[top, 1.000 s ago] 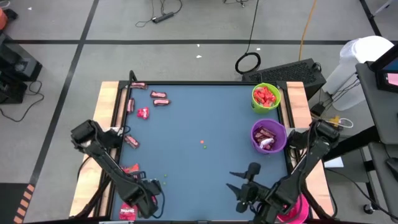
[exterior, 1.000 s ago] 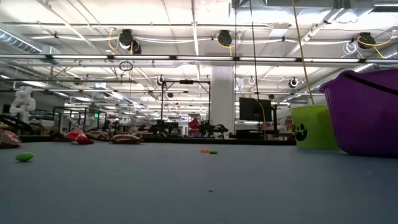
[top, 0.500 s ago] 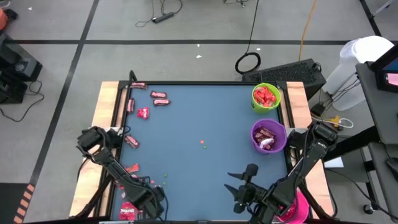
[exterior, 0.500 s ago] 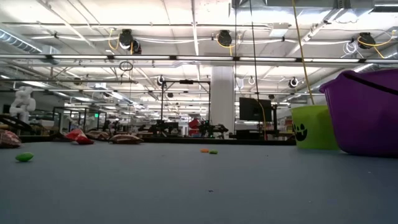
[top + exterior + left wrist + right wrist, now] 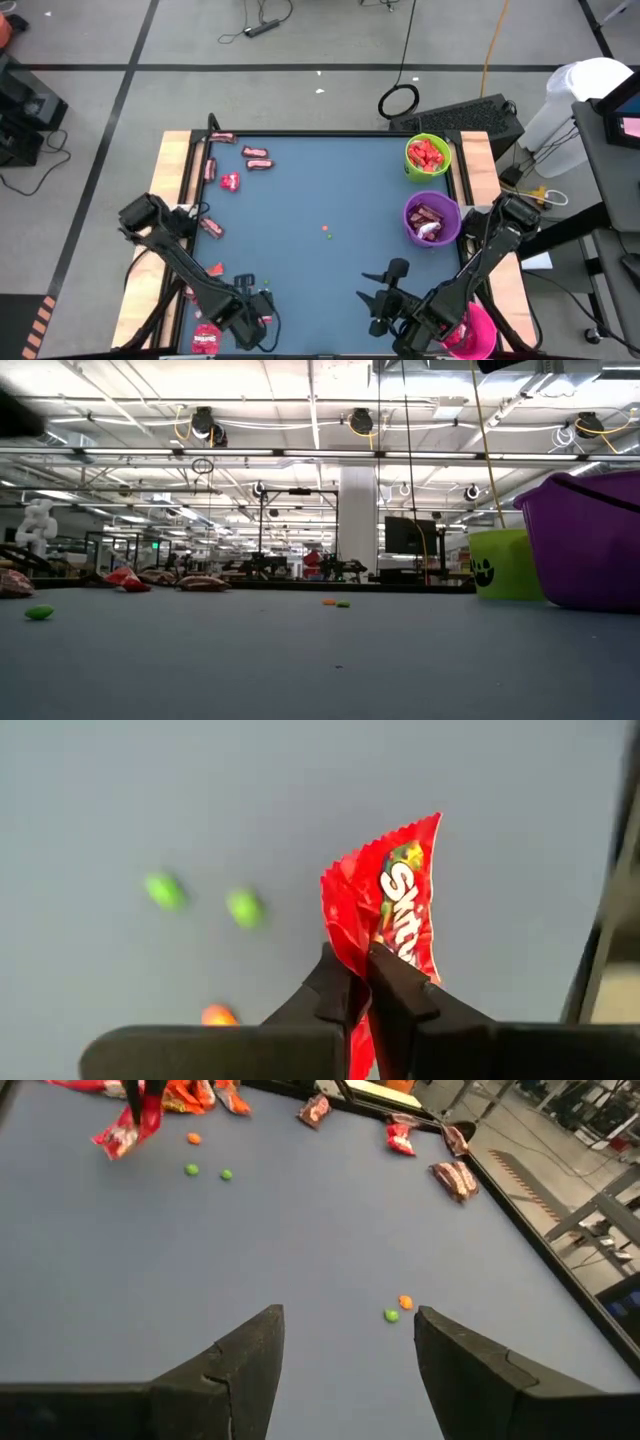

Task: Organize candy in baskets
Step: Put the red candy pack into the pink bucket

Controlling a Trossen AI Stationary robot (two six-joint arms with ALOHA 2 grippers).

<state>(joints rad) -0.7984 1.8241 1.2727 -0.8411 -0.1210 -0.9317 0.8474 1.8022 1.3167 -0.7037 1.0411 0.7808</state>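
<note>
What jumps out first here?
The left gripper, at the table's near left corner, is pinching a red candy packet. On the far right stand a green basket full of red candy and a purple basket with darker pieces. The right gripper waits open nearby.

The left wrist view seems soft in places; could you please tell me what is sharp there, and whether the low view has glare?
Left wrist view: the shiny red Skittles packet is sharp, the small round green sweets behind blurred. Low view: bright ceiling strip lights, no glare on the blue table.
</note>
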